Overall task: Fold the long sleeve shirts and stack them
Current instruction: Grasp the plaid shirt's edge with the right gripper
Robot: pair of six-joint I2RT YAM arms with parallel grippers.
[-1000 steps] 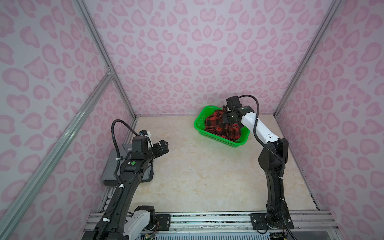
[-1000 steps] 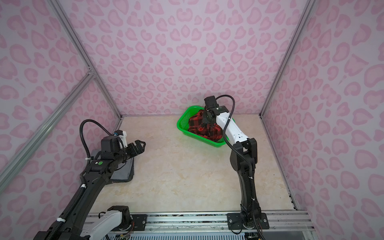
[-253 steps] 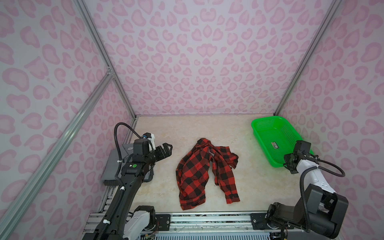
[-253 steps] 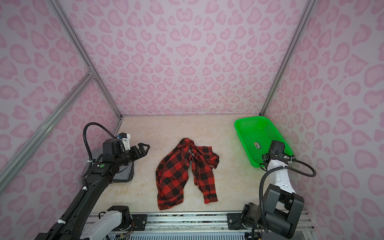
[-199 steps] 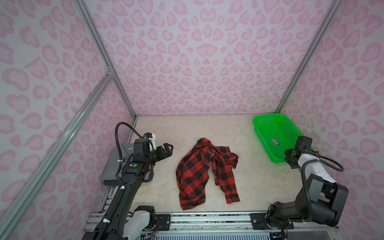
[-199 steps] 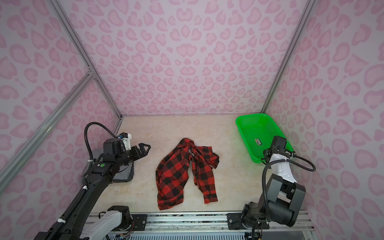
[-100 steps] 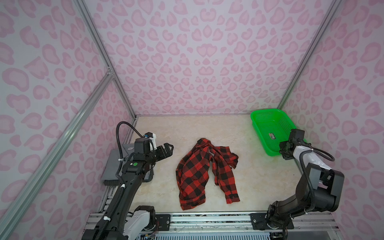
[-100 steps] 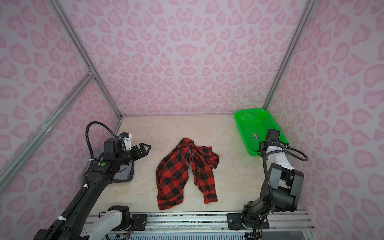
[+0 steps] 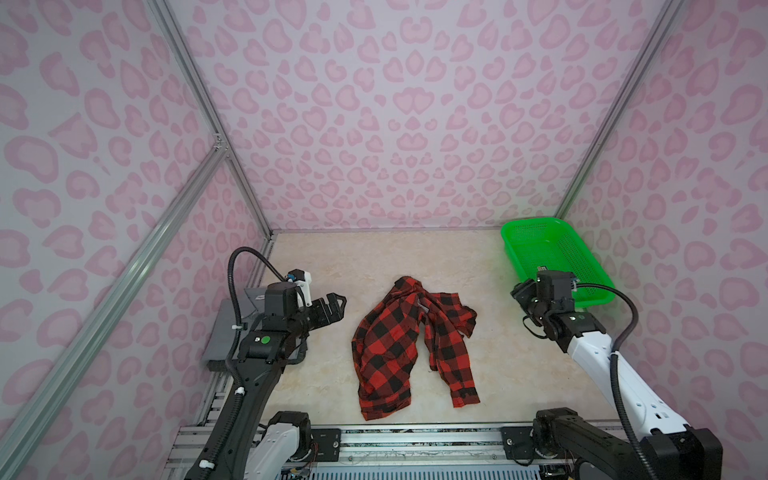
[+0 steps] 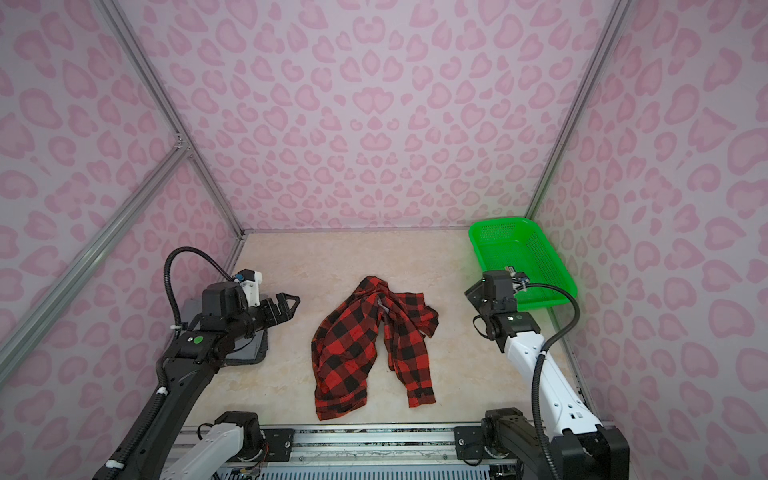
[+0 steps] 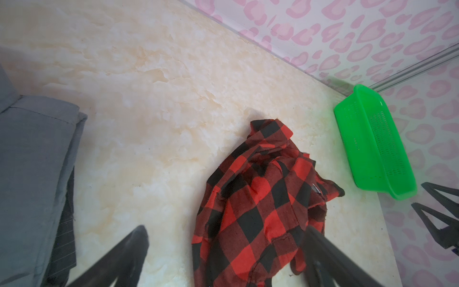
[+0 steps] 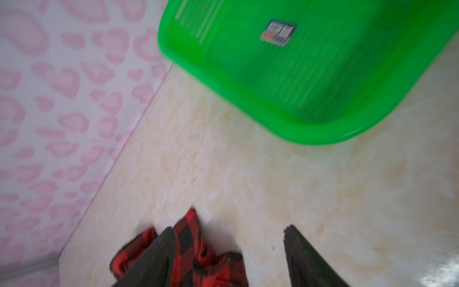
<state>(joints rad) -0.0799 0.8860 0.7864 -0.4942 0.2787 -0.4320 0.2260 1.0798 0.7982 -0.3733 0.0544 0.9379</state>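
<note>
**Basket bare in the corner, checked shirt loose at mid-counter**

The green basket [image 9: 552, 249] [image 10: 515, 245] sits in the far right corner of the counter [image 9: 374, 266], close to the right wall; its perforated floor shows plain green with one small sticker [image 12: 278, 32] on it. The red-and-black checked shirt [image 9: 399, 340] [image 10: 357, 345] lies crumpled and unfolded in the middle of the counter; one sleeve trails toward the front edge and its hem lies near that edge. The grey shirt [image 9: 220, 332] [image 11: 32, 161] lies flat at the counter's left edge, beside the left wall and partly under the left arm.

The left claw [image 9: 334, 305] hangs above the counter between the two shirts; its jaws are spread wide and hold nothing. The right claw [image 9: 519, 293] hangs near the basket's near end, apart from it; the blurred right wrist view shows its fingers [image 12: 159, 253] parted with counter and part of the checked shirt in view between them.

Bare counter runs from the checked shirt to the back wall; a broad strip also lies between that shirt and the basket.
</note>
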